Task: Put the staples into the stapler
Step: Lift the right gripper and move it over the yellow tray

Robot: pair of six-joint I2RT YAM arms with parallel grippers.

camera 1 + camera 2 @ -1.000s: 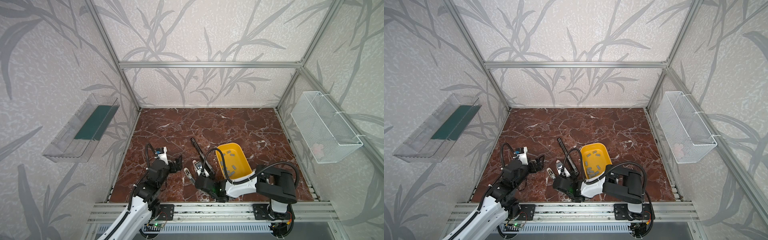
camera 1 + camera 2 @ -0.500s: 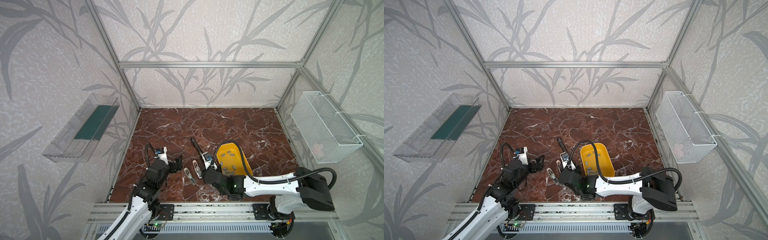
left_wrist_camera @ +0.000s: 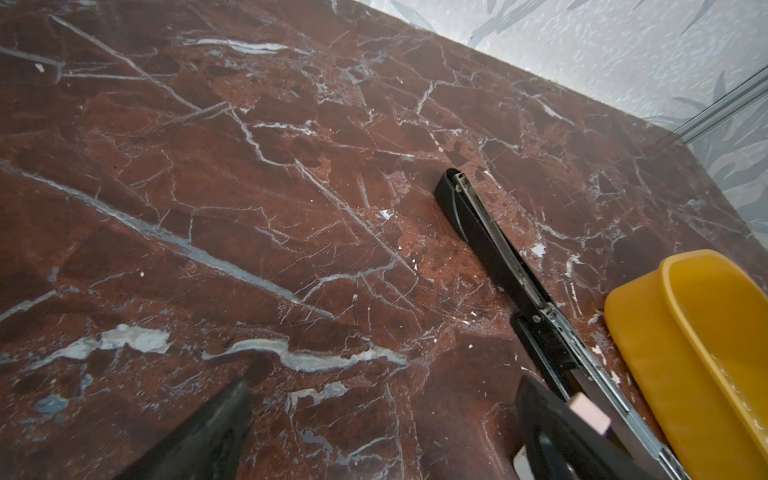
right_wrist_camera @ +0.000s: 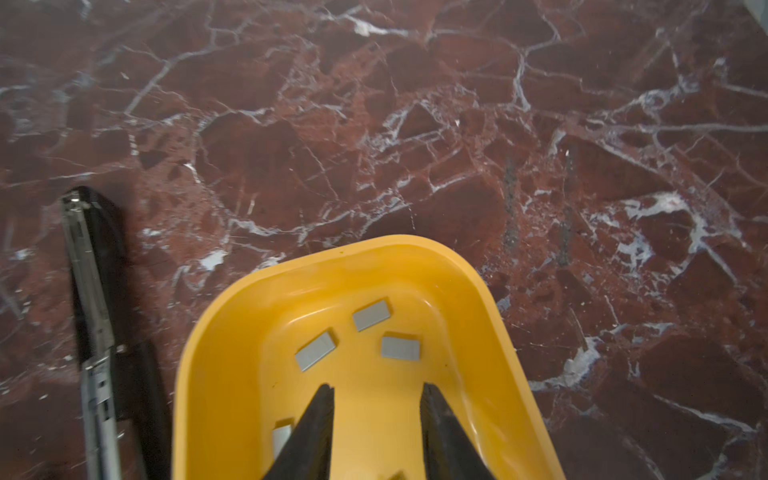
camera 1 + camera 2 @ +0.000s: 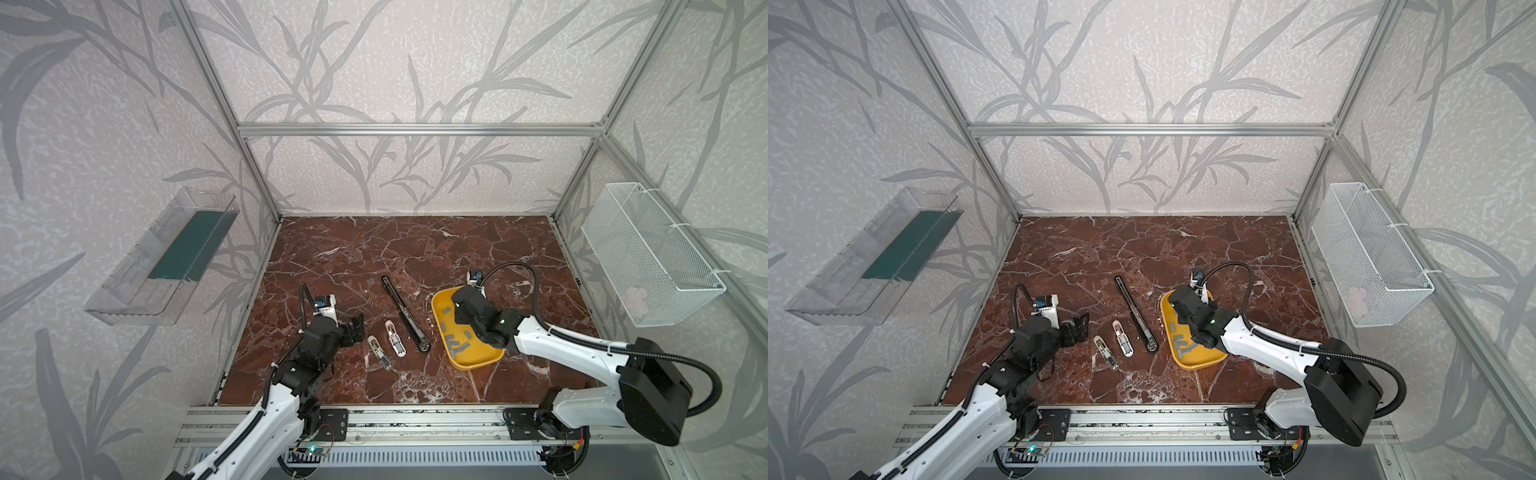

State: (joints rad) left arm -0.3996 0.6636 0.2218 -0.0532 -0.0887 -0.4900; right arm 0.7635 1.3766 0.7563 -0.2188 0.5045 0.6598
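Note:
Several flat grey staples (image 4: 316, 351) lie in a yellow tray (image 5: 473, 363) right of centre in both top views. My right gripper (image 4: 378, 392) hangs over the tray's far half, open, with only bare tray between its fingers. From above its wrist (image 5: 467, 307) hides the fingers. A long black stapler (image 5: 405, 313) lies opened flat just left of the tray. Two small white staplers (image 5: 395, 332) (image 5: 379, 347) lie open beside it. My left gripper (image 5: 358, 326) rests wide open left of them, holding nothing (image 3: 384, 395).
A clear bin (image 5: 162, 266) hangs on the left wall and a white mesh basket (image 5: 648, 257) on the right wall. An aluminium rail (image 5: 374, 419) runs along the front edge of the red marble floor (image 5: 395, 249).
My right arm has swung from beside the small staplers rightward and now hangs over the yellow tray. The left arm has moved only a little.

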